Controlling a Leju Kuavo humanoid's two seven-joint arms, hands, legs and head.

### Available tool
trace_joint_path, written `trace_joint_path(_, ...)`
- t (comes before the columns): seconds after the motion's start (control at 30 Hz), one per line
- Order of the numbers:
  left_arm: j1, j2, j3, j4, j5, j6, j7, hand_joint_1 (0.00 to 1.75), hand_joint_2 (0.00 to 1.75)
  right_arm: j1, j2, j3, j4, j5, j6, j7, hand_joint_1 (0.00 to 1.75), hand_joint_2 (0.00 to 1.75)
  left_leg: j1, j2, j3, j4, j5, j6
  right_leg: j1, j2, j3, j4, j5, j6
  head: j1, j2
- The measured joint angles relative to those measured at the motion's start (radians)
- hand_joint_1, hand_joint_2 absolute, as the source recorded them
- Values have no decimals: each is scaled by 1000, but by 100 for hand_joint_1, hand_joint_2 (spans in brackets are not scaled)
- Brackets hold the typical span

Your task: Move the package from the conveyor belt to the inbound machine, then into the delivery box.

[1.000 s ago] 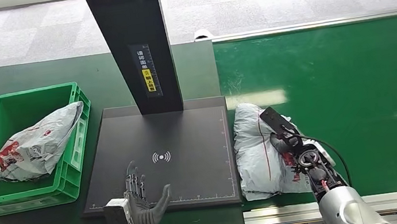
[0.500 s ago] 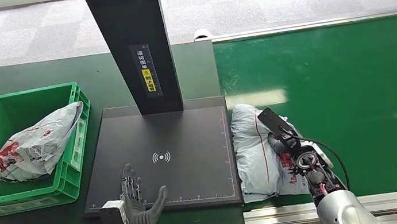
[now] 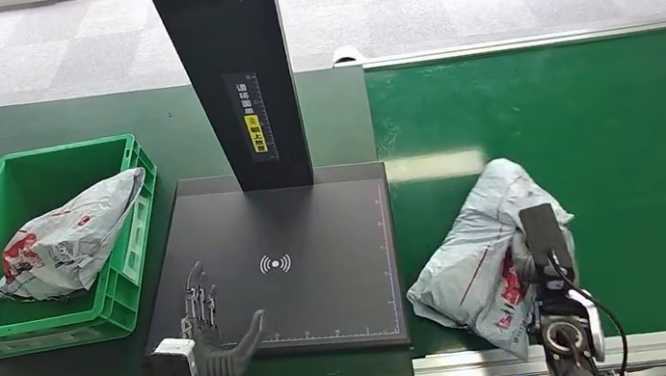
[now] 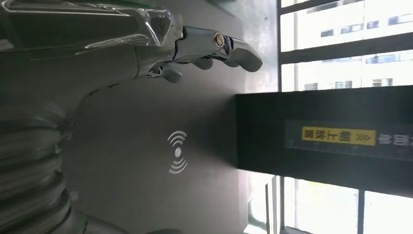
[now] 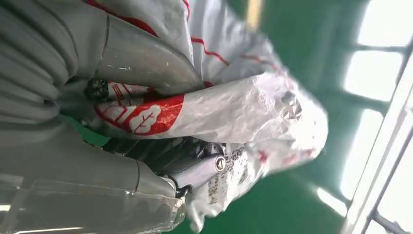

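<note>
A crumpled white-and-grey package (image 3: 471, 259) with red print hangs tilted just above the green conveyor belt (image 3: 593, 125), near its front edge. My right hand (image 3: 539, 260) grips its right side. In the right wrist view the thick grey thumb (image 5: 141, 63) presses across the package (image 5: 253, 102). The inbound machine's dark plate (image 3: 316, 239) lies left of the belt, with its black column (image 3: 236, 74) behind. My left hand (image 3: 207, 333) hovers open over the plate's front left corner, its fingers (image 4: 214, 45) spread left of the signal mark (image 4: 178, 152). The green delivery box (image 3: 62, 152) stands at the far left.
Another grey package (image 3: 64, 241) lies inside the delivery box. A metal rail (image 3: 622, 344) edges the belt's near side. The dark green table (image 3: 29, 126) surrounds the box and the plate.
My right hand has closed on the package and lifted it off the belt, carrying it right and toward me. The left hand has moved slightly to the left.
</note>
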Motion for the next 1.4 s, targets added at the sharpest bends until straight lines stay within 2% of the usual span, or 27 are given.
trace_joint_path(0.1, 2, 7, 73, -53, -68, -18, -3, 0, 175, 150, 24, -24, -265, 7, 22, 4, 175, 175, 1, 7, 0, -1, -3, -2, 1, 5, -1, 0, -1, -1, 0, 0)
trace_joint_path(0.2, 1, 6, 140, -120, -137, -1, -7, 0, 175, 183, 36, -18, -383, 37, 125, 21, 175, 175, 1, 16, 2, -1, -4, -3, 1, 14, -1, 0, 0, -3, 0, 0)
trace_joint_path(0.3, -1, 3, 190, -218, -191, 31, -8, 0, 175, 150, 39, 40, -402, 70, 197, 35, 175, 175, 1, 21, 5, -1, -3, -2, 1, 18, -1, 0, 3, -4, 0, 0)
trace_joint_path(0.43, -16, -6, 208, -354, -247, 40, 0, 0, 175, 106, 48, 123, -404, 63, 158, 29, 175, 175, 1, 16, 6, -1, 0, -1, 1, 14, 0, 0, 4, -3, 0, 0)
trace_joint_path(0.57, -50, -18, 214, -405, -272, 27, 11, 0, 175, 91, 58, 166, -411, 12, 161, 21, 175, 175, 1, 16, 6, -1, 0, -1, 1, 14, 1, 0, 4, -3, 0, 0)
trace_joint_path(0.7, -70, -19, 224, -440, -319, 44, 26, 0, 175, 59, 71, 210, -391, -37, 223, 10, 175, 175, 1, 17, 5, -1, 0, -2, 1, 15, 1, 1, 4, -3, 0, 0)
trace_joint_path(0.77, -70, -21, 230, -467, -334, 60, 29, 0, 175, 11, 78, 244, -350, -56, 262, -7, 175, 175, 1, 18, 5, -1, 0, -2, 1, 16, 0, 1, 5, -4, 0, 0)
trace_joint_path(0.87, -70, -24, 237, -501, -334, 85, 33, 0, 175, -117, 91, 296, -262, -78, 303, -26, 175, 175, 1, 20, 6, -1, 1, -2, 2, 17, -1, 1, 5, -4, 0, 0)
trace_joint_path(1.03, -70, -34, 260, -525, -306, 117, 40, 0, 175, -400, 122, 335, -112, -109, 389, 25, 175, 175, 2, 19, 6, -1, 3, -2, 2, 17, -1, 2, 6, -4, 0, 0)
trace_joint_path(1.1, -70, -37, 270, -527, -300, 120, 42, 0, 175, -480, 135, 344, -62, -118, 405, 36, 175, 175, 2, 18, 6, 0, 3, -2, 2, 16, -1, 2, 6, -4, 0, 0)
trace_joint_path(1.4, -70, -42, 299, -532, -334, 122, 78, 0, 175, -592, 171, 381, 114, -175, 447, 24, 175, 175, 2, 18, 5, -1, 2, -2, 2, 17, -2, 2, 6, -4, 0, 0)
